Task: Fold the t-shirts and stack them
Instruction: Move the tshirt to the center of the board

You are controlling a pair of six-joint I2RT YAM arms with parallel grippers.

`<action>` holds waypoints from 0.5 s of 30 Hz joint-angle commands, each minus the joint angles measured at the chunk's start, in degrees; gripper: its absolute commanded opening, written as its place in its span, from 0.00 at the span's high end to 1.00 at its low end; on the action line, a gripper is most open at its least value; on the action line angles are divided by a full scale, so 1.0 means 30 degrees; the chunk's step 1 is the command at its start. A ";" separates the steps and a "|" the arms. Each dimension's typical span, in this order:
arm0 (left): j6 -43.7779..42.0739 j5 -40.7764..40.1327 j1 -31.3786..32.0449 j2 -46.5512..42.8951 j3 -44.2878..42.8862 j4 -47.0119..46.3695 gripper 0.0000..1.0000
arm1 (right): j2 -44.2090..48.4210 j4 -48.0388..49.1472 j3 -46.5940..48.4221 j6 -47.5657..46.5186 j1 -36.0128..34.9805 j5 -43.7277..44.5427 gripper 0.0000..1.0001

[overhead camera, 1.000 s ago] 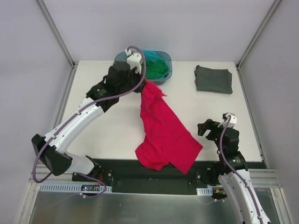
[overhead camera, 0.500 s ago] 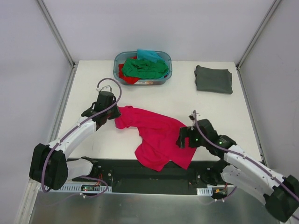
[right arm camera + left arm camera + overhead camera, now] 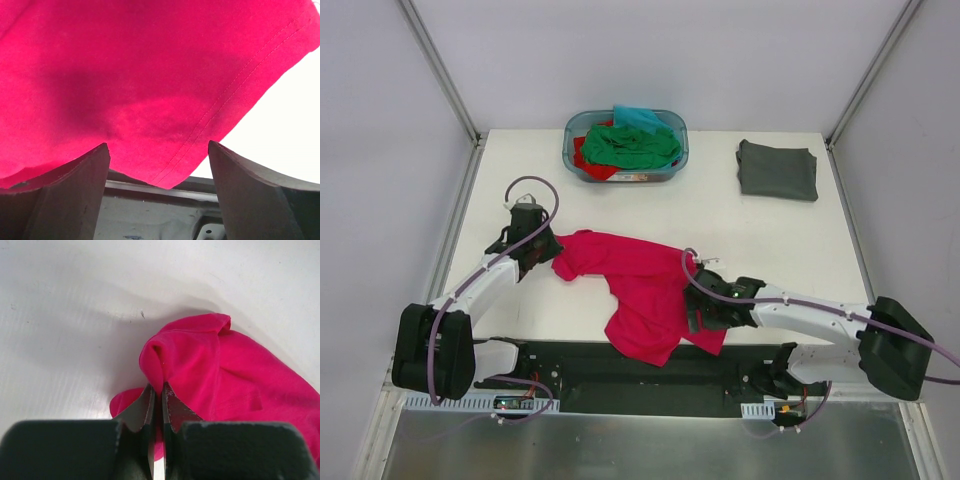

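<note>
White table (image 3: 770, 240): left claw (image 3: 157, 387) pinches crimson t-shirt (image 3: 640, 275), right claw (image 3: 157, 146) wide at its hem.

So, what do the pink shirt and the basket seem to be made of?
The pink shirt: soft matte knit cloth, probably cotton; it drapes limply and has a stitched hem. The basket: seemingly translucent blue-green plastic, with a smooth, rigid rim.
</note>
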State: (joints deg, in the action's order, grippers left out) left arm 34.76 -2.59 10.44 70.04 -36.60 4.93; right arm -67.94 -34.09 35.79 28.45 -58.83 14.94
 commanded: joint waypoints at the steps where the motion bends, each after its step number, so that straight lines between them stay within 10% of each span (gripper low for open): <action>1: 0.0365 0.0746 -0.0314 -0.0115 0.0246 -0.0910 1.00 | -0.1577 -0.0328 0.0901 0.1268 -0.0107 0.1142 0.20; 8: 0.0336 0.0834 -0.0549 -0.0261 0.0393 -0.0998 1.00 | -0.3804 0.0489 0.0698 0.1651 0.0389 0.1729 0.31; 15: 0.0190 0.1653 -0.0608 -0.0641 0.0423 -0.0998 1.00 | -0.4395 0.2720 0.0197 0.0744 0.1094 0.0526 0.87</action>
State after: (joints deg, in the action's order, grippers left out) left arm 35.27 0.08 9.26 69.95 -35.68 3.62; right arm -78.56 -29.78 39.00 30.94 -56.12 17.12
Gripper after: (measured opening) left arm 0.017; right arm 0.259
